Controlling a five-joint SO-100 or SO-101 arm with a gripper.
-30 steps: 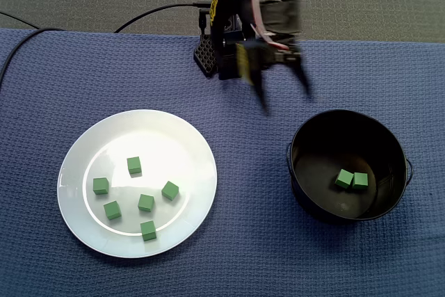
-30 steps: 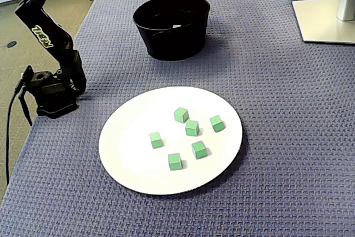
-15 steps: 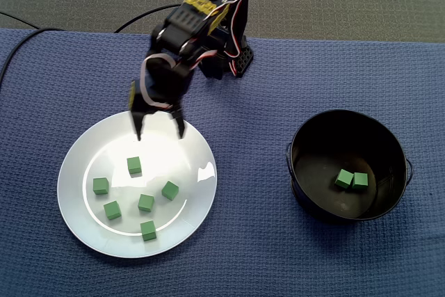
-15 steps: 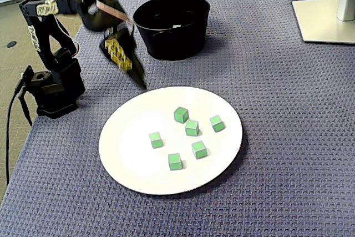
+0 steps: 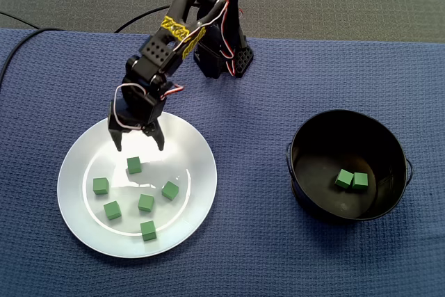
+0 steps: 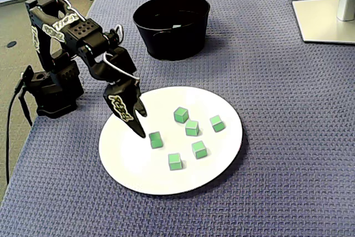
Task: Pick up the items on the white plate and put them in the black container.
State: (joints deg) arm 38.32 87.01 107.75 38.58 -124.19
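1. Fixed views both show the pincer (image 5: 138, 146) (image 6: 142, 126) spread wide and holding nothing.
2. It hangs low over the white plate (image 5: 196, 206) (image 6: 126, 162), at the rim side closest to the arm base (image 5: 233, 60) (image 6: 52, 95).
3. Six green cubes lie on the plate, all apart from each other.
4. The closest cube (image 5: 134, 165) (image 6: 156, 140) sits just beside the fingertips, lined up with the gap between them. Contact cannot be told.
5. The black container (image 5: 306, 137) (image 6: 172, 40) stands on the surface (image 5: 243, 241) (image 6: 277, 109) well right of the plate in a fixed view.
6. Two more green cubes (image 5: 352, 179) lie inside it, touching each other.
7. A blue woven cloth covers the surface, and a black cable (image 5: 17, 46) runs off at far left.
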